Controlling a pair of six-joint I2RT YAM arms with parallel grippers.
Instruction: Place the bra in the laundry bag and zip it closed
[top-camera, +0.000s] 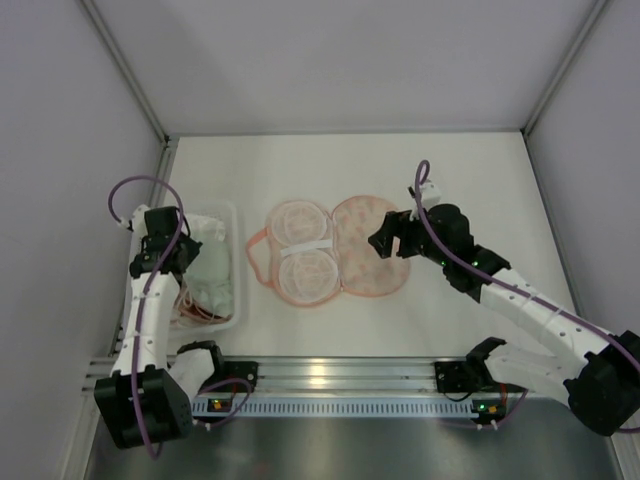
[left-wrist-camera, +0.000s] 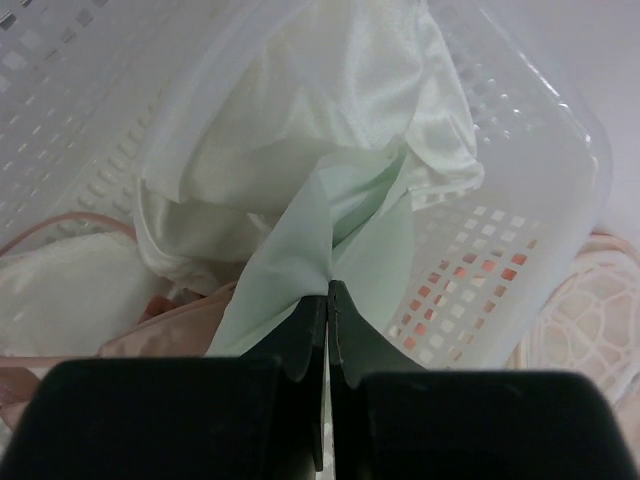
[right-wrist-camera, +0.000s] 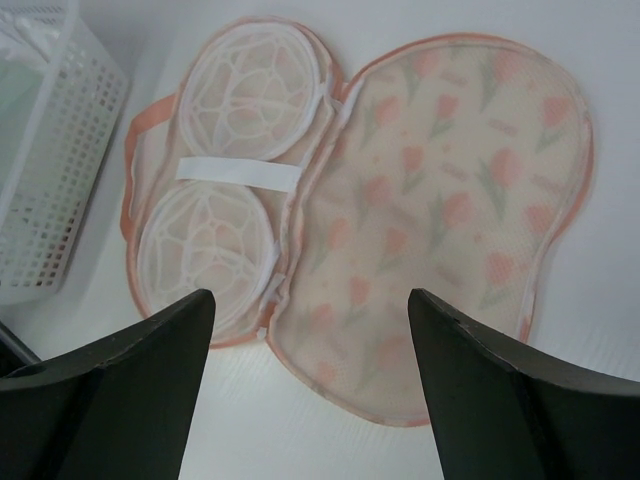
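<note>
The laundry bag (top-camera: 372, 250) lies open flat mid-table, its floral half (right-wrist-camera: 450, 200) to the right. Two round mesh cups with salmon rims and a white band (right-wrist-camera: 238, 171) form the bag's left half. My right gripper (top-camera: 383, 240) is open and empty, hovering over the floral half. My left gripper (top-camera: 192, 258) is inside the white basket, shut on a fold of pale mint cloth (left-wrist-camera: 300, 240), with its tips at the cloth's pinch point (left-wrist-camera: 330, 290).
The white plastic basket (top-camera: 238, 262) stands left of the bag, holding white satin cloth (left-wrist-camera: 330, 110) and pink fabric (left-wrist-camera: 160, 330). Its perforated wall shows in the left wrist view (left-wrist-camera: 560, 150) and the right wrist view (right-wrist-camera: 60, 150). Enclosure walls surround the table.
</note>
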